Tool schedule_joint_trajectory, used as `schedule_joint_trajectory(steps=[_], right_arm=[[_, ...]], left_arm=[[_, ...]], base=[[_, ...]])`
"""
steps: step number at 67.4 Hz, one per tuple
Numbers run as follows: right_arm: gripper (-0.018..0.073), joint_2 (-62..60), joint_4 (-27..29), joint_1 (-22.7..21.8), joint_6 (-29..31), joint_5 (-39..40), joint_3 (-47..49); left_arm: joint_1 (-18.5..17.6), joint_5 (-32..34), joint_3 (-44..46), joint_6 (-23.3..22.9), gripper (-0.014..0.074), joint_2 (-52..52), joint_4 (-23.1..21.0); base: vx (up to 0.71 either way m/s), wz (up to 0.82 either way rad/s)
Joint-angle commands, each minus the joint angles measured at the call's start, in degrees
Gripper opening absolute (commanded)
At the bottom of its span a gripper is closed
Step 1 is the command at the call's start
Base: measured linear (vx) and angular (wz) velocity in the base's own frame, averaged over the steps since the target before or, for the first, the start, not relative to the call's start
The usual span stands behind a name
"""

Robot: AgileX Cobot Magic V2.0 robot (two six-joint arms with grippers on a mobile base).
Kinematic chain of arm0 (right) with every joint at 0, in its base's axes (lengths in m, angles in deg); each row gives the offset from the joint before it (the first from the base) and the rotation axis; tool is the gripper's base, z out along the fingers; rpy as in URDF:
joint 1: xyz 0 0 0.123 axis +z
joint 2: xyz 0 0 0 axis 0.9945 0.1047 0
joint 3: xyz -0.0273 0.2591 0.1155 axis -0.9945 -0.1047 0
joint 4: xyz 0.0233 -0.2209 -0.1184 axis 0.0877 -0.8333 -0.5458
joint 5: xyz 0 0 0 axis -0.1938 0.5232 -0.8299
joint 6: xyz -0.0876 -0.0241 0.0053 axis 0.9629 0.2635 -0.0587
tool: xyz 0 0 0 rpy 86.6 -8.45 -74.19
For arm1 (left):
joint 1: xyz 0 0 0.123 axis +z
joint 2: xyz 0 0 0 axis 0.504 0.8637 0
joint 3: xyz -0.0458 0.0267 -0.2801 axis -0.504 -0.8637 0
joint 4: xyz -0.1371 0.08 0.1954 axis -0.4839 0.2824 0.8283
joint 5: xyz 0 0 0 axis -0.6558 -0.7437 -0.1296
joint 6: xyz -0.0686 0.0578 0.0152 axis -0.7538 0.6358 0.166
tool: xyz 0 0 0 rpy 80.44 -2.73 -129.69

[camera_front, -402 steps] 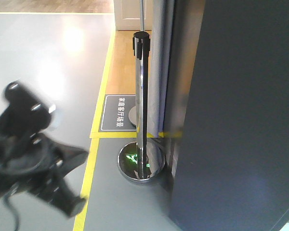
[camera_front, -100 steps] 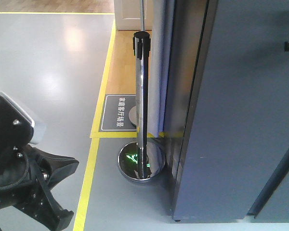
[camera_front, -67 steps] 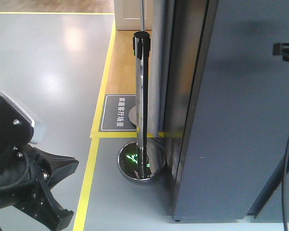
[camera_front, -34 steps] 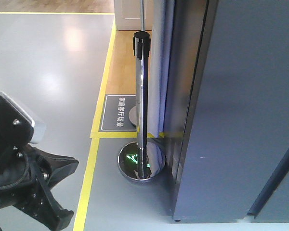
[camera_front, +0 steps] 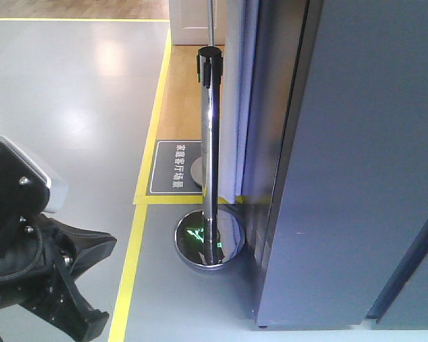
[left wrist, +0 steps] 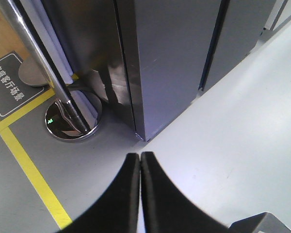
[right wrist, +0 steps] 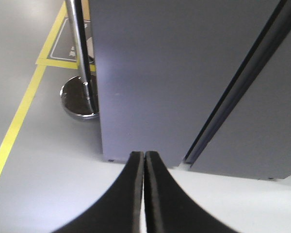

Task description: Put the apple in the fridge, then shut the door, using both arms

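A glossy grey floor [camera_front: 78, 107] with yellow tape lines [camera_front: 132, 256] is running past a wooden strip, and a chrome barrier post [camera_front: 210, 142] is standing on its round base just beside the fridge [camera_front: 271, 142]. The fridge is showing only its dark outside: the door [camera_front: 357, 157] is lying flush with the cabinet, with no gap and none of the white interior showing in any of the three views.

The apple is appearing nowhere, neither on the floor nor in either gripper. Judging from the shut door and the empty fingers, it is probably sitting inside already, though nothing here is proving that.

The left gripper [left wrist: 139, 162] is pointing down at the floor near the fridge's front corner, its two black fingers [left wrist: 128, 194] pressing together along their whole length and holding nothing. The right gripper [right wrist: 144, 160] is doing the same in front of the door's lower edge, fingers [right wrist: 157, 194] meeting with no gap and nothing between them. Both are hanging apart from the fridge, touching nothing.

So both steps are looking finished, and nothing is appearing left beyond parking the arms
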State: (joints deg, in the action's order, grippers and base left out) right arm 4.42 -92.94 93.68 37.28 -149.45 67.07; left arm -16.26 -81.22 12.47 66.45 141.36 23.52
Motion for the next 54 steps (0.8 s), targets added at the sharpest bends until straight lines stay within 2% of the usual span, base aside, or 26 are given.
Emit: schedule_joint_trajectory(steps=[1, 9, 22, 54], right_arm=[[-0.0002, -2.92, 1.81, 0.15, 2.89, -1.75, 0.93], [-0.0002, -6.39, 2.44, 0.15, 3.4, -6.0, 0.93], [-0.0002, -8.65, 2.39, 0.15, 3.11, -8.41, 0.93], [-0.0002, -8.7, 2.39, 0.15, 3.16, -8.4, 0.93]], left_arm=[[-0.06, 3.72, 1.47, -0.61, -0.0006, -0.66, 0.44], [-0.06, 3.72, 1.47, -0.61, -0.0006, -0.66, 0.44], [-0.06, 3.72, 1.47, -0.61, -0.0006, -0.66, 0.44], [-0.06, 3.72, 1.47, -0.61, -0.0006, -0.66, 0.44]], base=[[0.0, 0.0], [0.0, 0.0], [0.0, 0.0], [0.0, 0.0]])
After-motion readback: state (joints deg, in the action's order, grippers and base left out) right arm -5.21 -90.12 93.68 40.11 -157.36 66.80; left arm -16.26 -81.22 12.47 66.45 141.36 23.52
